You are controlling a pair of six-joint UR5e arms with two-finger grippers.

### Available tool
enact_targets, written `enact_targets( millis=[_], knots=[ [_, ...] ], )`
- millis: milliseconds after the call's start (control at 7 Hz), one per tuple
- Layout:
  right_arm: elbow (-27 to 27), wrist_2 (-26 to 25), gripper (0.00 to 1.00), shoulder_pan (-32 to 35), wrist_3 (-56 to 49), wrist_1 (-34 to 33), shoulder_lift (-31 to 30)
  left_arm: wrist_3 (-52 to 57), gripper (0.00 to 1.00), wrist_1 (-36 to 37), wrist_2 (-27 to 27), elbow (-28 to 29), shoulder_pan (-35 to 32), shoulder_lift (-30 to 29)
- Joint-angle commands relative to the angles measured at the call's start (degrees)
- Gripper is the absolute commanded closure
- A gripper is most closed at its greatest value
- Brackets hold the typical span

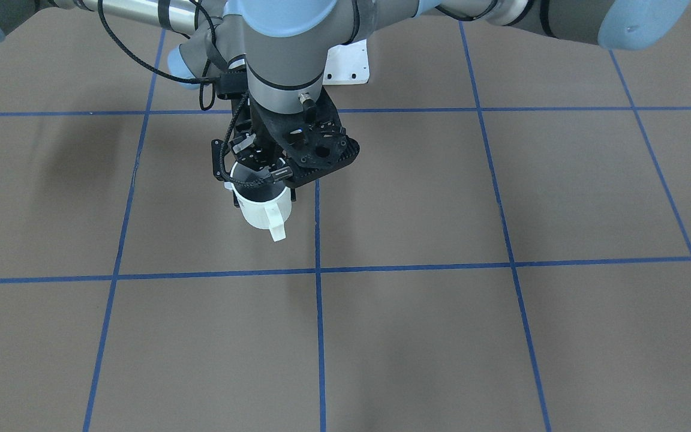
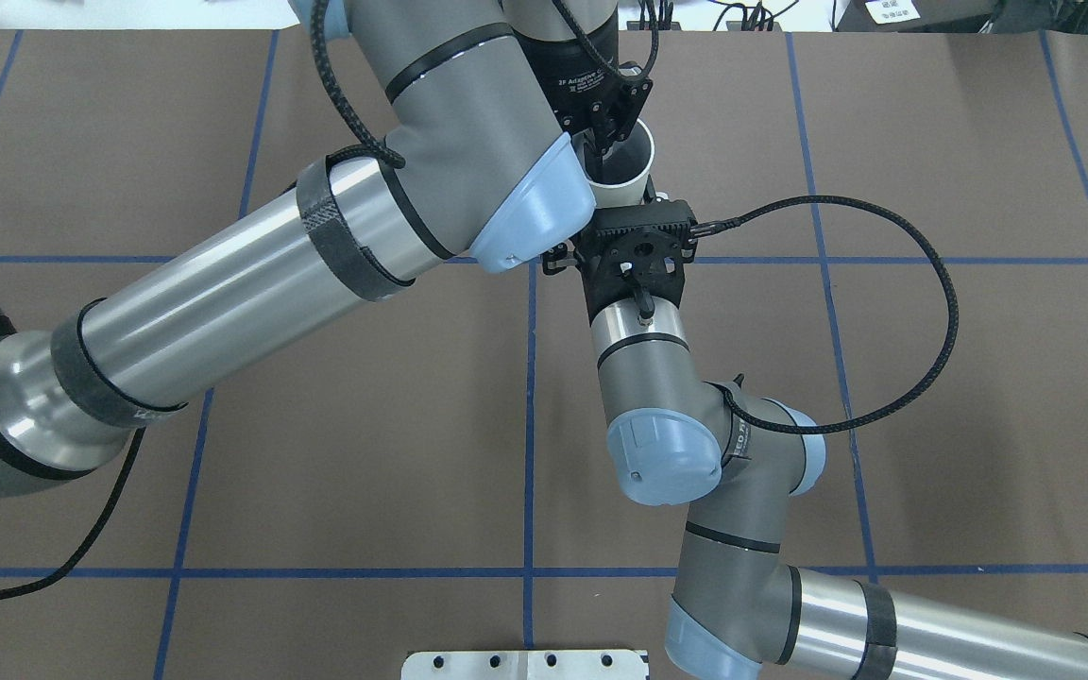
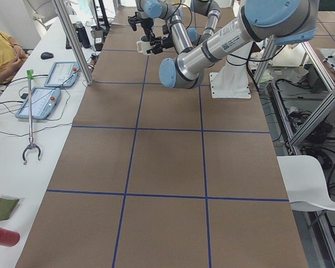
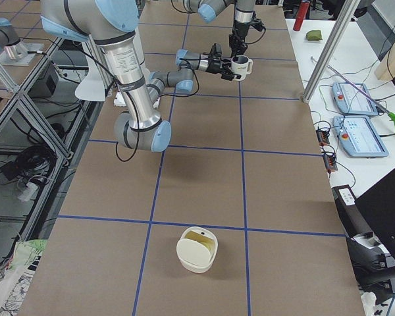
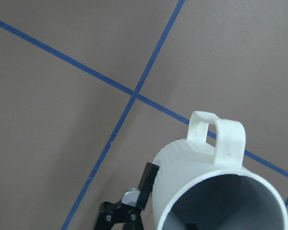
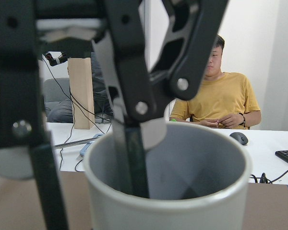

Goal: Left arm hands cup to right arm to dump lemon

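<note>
Front view: the cup point(image 1: 263, 207) hangs above the table point(image 1: 501, 336), upright, handle toward the camera, near a tape crossing.

Overhead: the left gripper point(image 2: 606, 142) comes from above, one finger inside the cup's rim, closing on the wall. The right gripper point(image 2: 621, 212), at the cup's side, holds the cup.

Right side view: a bowl point(image 4: 197, 249) sits well apart, near the table's end.

Right wrist view: a person point(image 6: 221, 98) sits beyond.

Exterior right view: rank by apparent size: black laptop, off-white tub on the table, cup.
1. black laptop
2. off-white tub
3. cup
The tub is nearer the camera than the cup, so their true sizes are unsure.
</note>
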Motion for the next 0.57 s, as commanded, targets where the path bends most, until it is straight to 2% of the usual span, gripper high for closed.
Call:
enact_targets(
  millis=[0, 143, 286, 429],
  knots=[
    [0.0, 0.0, 0.91, 0.0, 0.0, 0.0, -0.2, -0.4, 1.00, 0.1, 0.0, 0.0, -0.1, 0.0],
    [-0.3, -0.1, 0.10, -0.2, -0.1, 0.0, -0.6, -0.4, 1.00, 0.3, 0.0, 0.0, -0.2, 0.0],
    [-0.3, 0.0, 0.00, -0.2, 0.0, 0.2, -0.6, -0.4, 1.00, 0.2, 0.0, 0.1, -0.2, 0.0],
    [-0.3, 0.0, 0.00, -0.4, -0.1, 0.3, -0.9, -0.4, 1.00, 0.2, 0.0, 0.1, -0.3, 0.0]
  ],
)
